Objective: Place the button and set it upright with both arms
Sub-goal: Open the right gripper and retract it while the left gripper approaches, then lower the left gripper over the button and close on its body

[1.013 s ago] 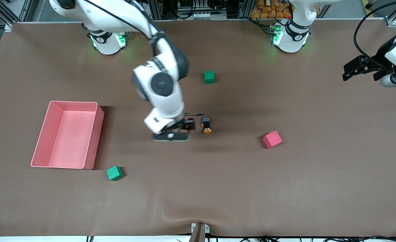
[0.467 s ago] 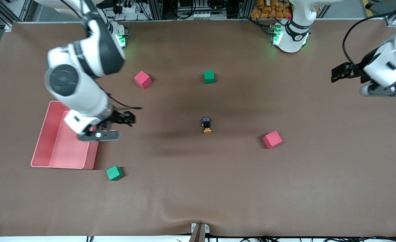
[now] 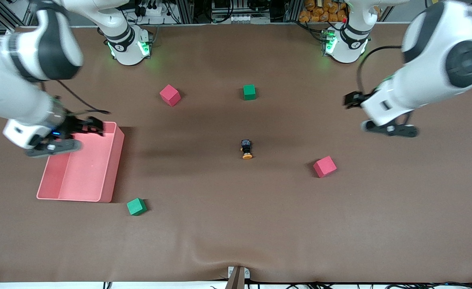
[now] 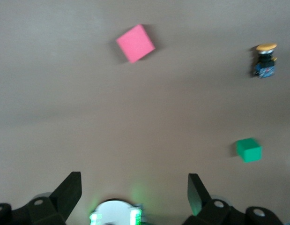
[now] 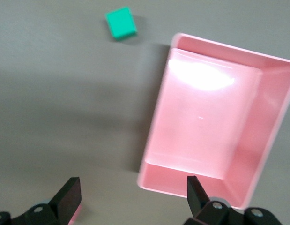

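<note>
brown table (image 3: 236, 233): button (image 3: 246, 149), cubes, pink bin (image 3: 117, 160)

Quick headcount of the table

Two red cubes (image 3: 170, 95) (image 3: 324, 166), two green cubes (image 3: 249, 92) (image 3: 136, 206), one pink bin (image 3: 111, 168), one button (image 3: 246, 149), two arms (image 3: 23, 86) (image 3: 424, 84).

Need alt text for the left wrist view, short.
The left claw, open and empty, hangs over bare brown table. On the table lie a red cube, a green cube and the orange-capped button, tipped on its side.
</note>
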